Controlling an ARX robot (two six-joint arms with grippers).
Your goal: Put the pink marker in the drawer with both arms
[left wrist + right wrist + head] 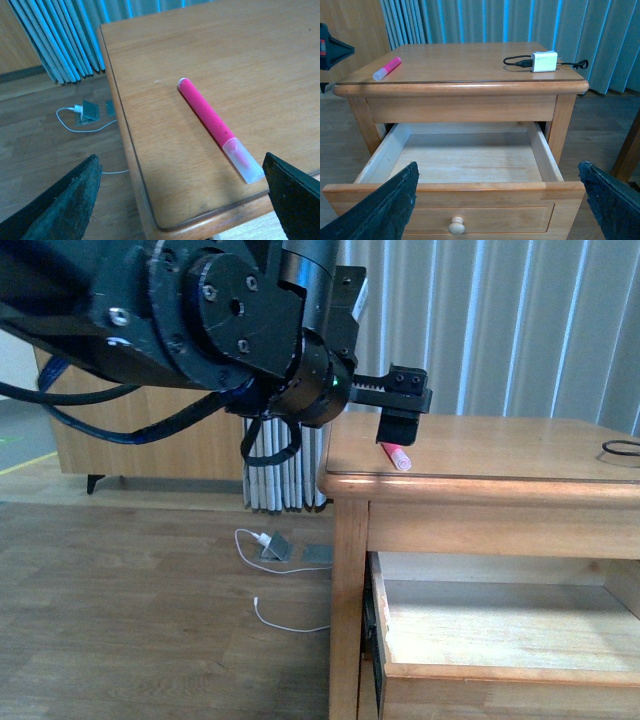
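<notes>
The pink marker [212, 121] lies flat on the cabinet top near its left front corner, pale cap toward the edge; it also shows as the marker [396, 456] and the marker [387, 68]. My left gripper [182, 200] hangs open just above that corner, the marker lying past its fingers, untouched. In the front view the left gripper [400, 420] hovers right over the marker. The drawer [465, 187] stands pulled out, its plywood inside bare, round knob [456, 226] on the front. My right gripper [500, 200] is open in front of the drawer, holding nothing.
A small white box with a black cable [543, 61] rests on the cabinet top [470, 60] at the far side from the marker. A white charger cable [268, 545] trails on the wood floor beside the cabinet. Curtains hang behind.
</notes>
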